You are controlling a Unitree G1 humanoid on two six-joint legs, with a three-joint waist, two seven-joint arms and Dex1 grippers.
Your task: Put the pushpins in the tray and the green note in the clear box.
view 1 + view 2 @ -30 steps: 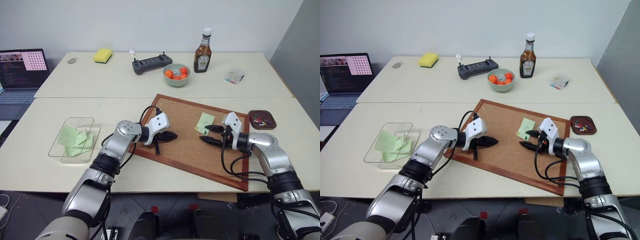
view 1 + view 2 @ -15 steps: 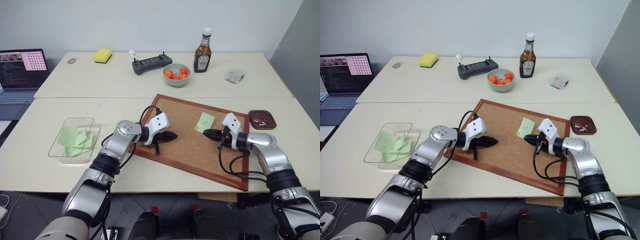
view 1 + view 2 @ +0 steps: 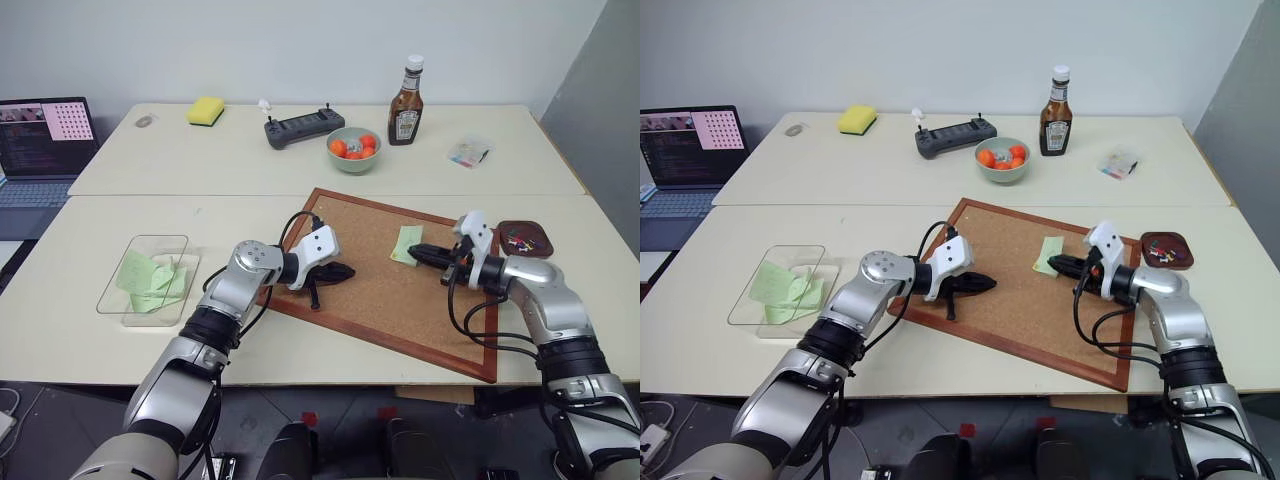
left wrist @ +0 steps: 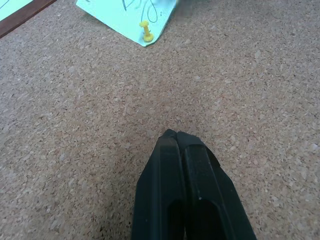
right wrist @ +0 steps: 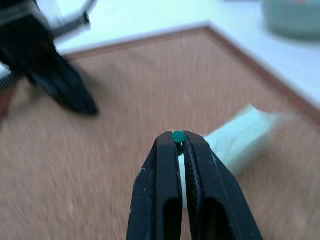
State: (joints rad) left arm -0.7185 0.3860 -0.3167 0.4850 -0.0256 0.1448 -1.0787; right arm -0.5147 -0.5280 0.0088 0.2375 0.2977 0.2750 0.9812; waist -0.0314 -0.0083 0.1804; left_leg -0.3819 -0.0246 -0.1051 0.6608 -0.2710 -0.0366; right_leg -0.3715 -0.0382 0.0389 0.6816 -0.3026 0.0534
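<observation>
Cork board point(image 3: 385, 285): left gripper point(image 3: 345, 271) rests clenched, empty. A green pin point(image 5: 178, 136) is pinched in the right gripper point(image 3: 418, 250) beside the note point(image 3: 405, 244), yellow-pinned. Next, carried to the tray point(image 3: 524, 239); box point(image 3: 150, 280) far left

Head stereo pair overlooks tables; wrist cameras close above cork board point(image 3: 400, 285).
</observation>
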